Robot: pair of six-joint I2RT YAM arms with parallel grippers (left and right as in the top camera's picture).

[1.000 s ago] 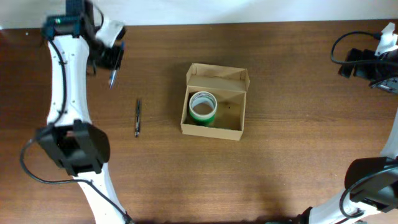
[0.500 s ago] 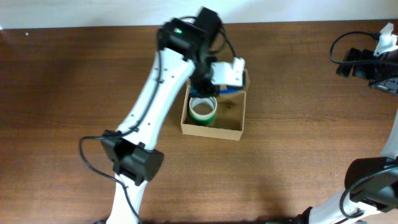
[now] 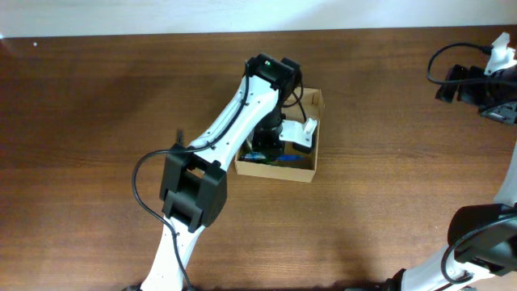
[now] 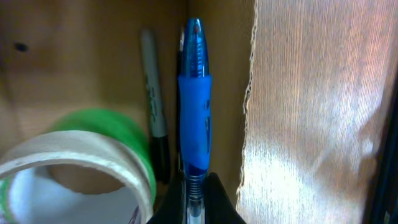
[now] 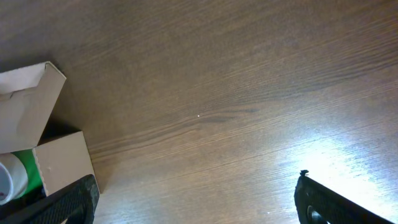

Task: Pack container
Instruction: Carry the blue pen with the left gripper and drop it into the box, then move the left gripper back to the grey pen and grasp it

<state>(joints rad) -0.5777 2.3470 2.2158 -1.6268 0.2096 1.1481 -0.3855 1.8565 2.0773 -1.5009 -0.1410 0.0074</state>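
Container [image 3: 279, 170] sits mid-worktop [image 3: 97, 121], directly under my left jaws [image 4: 196, 200], which reach inside it clamped on a blue pen [image 4: 194, 106]. The right jaws [image 5: 196, 202] hang spread and empty, well off at the far right edge. The pen's long axis runs along the side wall, just beside a marker [image 4: 153, 112] and near the green tape roll [image 4: 93, 155], so I judge a plain release is what's called for.
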